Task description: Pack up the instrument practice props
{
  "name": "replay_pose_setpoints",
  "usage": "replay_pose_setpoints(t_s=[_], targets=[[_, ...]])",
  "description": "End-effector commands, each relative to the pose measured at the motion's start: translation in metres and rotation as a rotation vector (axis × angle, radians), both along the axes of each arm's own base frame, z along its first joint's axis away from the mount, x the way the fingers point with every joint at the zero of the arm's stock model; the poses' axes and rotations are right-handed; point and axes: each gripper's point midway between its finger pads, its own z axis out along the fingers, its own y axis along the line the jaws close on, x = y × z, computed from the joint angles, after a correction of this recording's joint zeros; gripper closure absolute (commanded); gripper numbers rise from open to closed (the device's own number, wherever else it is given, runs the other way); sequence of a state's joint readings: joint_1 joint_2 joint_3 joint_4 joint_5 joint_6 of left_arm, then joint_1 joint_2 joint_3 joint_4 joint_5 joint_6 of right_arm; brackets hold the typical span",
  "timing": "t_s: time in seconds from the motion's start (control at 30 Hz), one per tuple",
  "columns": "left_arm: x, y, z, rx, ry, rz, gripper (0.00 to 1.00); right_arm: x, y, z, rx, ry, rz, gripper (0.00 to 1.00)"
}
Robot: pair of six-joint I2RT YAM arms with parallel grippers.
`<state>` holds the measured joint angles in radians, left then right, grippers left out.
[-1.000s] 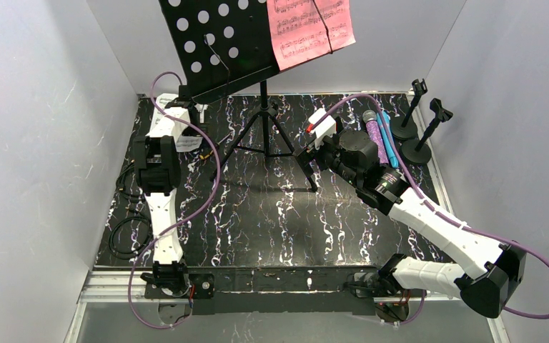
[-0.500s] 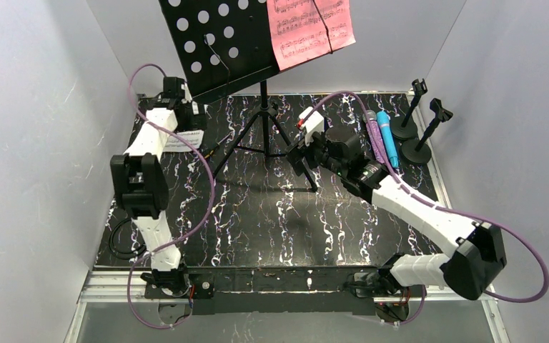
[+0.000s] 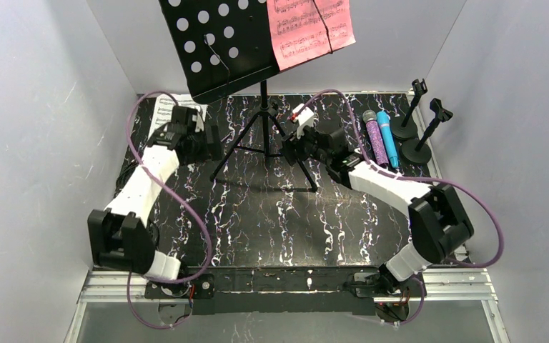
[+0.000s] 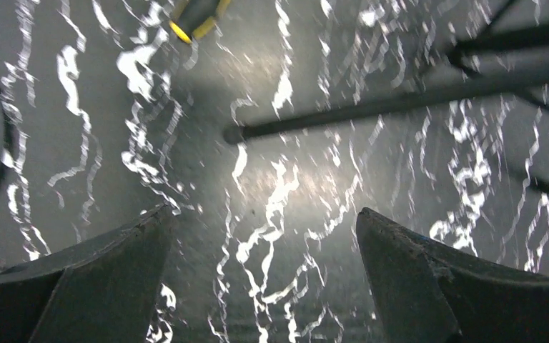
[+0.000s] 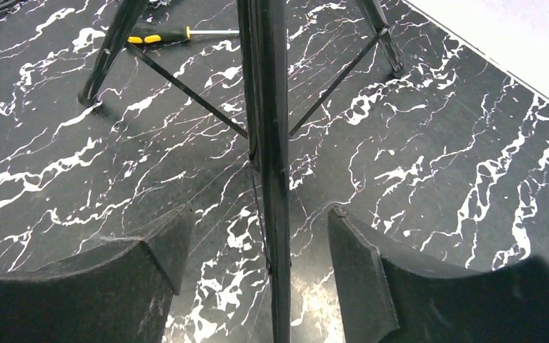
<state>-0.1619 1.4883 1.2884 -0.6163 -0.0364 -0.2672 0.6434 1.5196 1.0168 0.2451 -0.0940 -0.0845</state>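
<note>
Two-sided squeeze on tripod [image 5: 264,107]: right gripper closing, left gripper [image 4: 264,221] open, empty close by; risked toppling it with pink sheet [image 3: 311,28].

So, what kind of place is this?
Probably a robot test booth staged as a music corner: grey walls enclose a marbled table, the left arm and right arm are bolted at its edge, and a music stand holds a pink sheet.
</note>
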Motion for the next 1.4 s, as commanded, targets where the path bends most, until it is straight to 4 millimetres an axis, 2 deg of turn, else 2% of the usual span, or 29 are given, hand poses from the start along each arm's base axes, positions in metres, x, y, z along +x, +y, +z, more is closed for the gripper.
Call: replay_pose_setpoints(t_s=[0.0,0.07,0.17,0.27,0.4,0.5,0.67,0.87,1.1,1.37], targets=[[-0.048,-0.021,0.009,-0.058,0.005,-0.035,0.03,0.027,0.024,0.039,0.120,-0.126,0.006,0.26],[-0.064,-0.026,0.009,-0.071,0.008,-0.049,0.03,0.035,0.030,0.032,0.118,-0.122,0.010,0.31],[-0.082,-0.028,0.011,-0.080,0.002,-0.062,0.03,0.045,0.037,0.030,0.113,-0.138,0.013,0.44],[-0.092,-0.028,0.019,-0.087,-0.021,-0.069,0.03,0.050,0.036,0.027,0.098,-0.145,-0.002,0.60],[-0.096,-0.027,0.043,-0.097,-0.080,-0.081,0.03,0.048,0.027,0.023,0.077,-0.144,-0.030,0.81],[-0.099,-0.035,0.066,-0.142,-0.130,-0.113,0.03,0.043,0.014,0.021,0.066,-0.142,-0.072,0.99],[-0.103,-0.048,0.099,-0.217,-0.211,-0.156,0.03,0.037,-0.014,0.021,0.074,-0.135,-0.219,0.99],[-0.107,-0.063,0.123,-0.290,-0.271,-0.207,0.04,0.031,-0.053,0.023,0.110,-0.137,-0.479,0.99],[-0.115,-0.080,0.150,-0.380,-0.335,-0.268,0.04,0.021,-0.059,0.020,0.149,-0.113,-0.690,0.99],[-0.125,-0.093,0.193,-0.465,-0.432,-0.336,0.04,0.029,-0.045,0.012,0.190,-0.079,-0.838,0.99]])
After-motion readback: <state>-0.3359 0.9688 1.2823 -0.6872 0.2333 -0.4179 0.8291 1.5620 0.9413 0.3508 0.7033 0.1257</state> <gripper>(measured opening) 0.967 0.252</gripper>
